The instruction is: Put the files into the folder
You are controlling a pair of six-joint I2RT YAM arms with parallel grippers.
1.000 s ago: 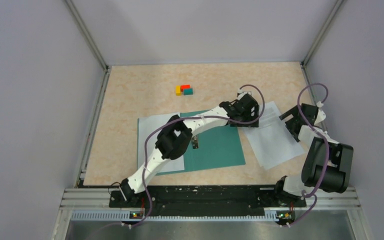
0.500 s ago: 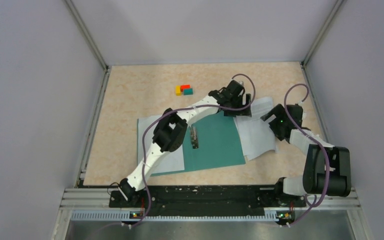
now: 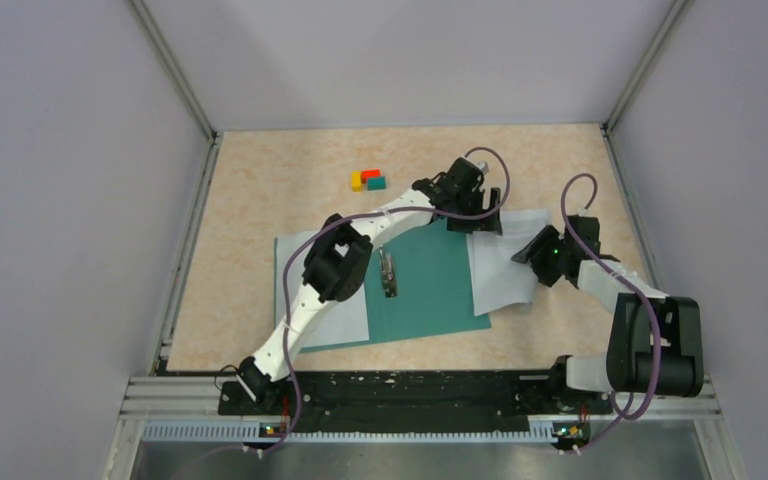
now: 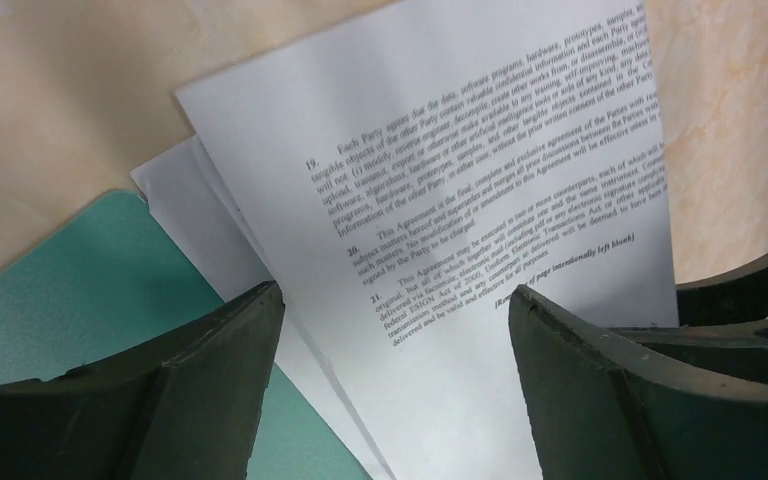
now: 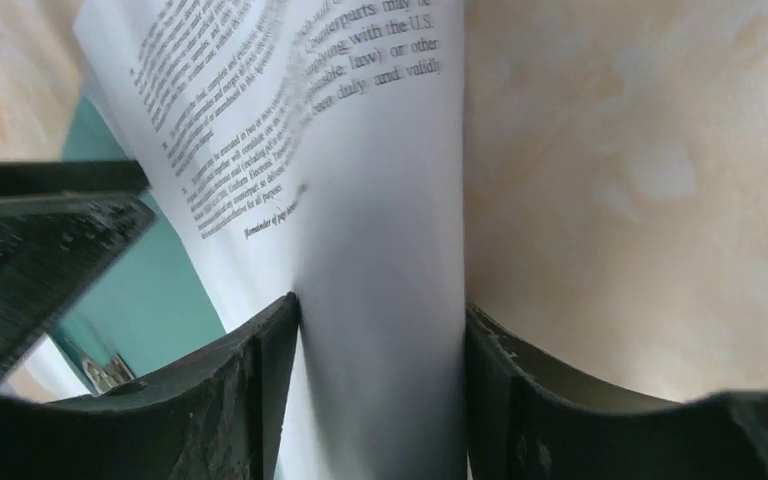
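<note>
The files [image 3: 505, 262], a few white sheets with a printed one on top, lie right of the middle of the top view. Their left edge overlaps the right edge of the open teal folder [image 3: 430, 285]. The folder is flat on the bench [image 3: 260, 200] at the centre, with a metal clip [image 3: 389, 275] on its spine. The left arm [image 3: 332, 270] reaches across the folder, and its jaws hang wide open above the upper part of the sheets. On the right arm [image 3: 605, 280] the jaws stand narrower but apart at the sheets' right edge, with paper curving up between them. Small coloured blocks [image 3: 368, 180] sit in the upper middle
</note>
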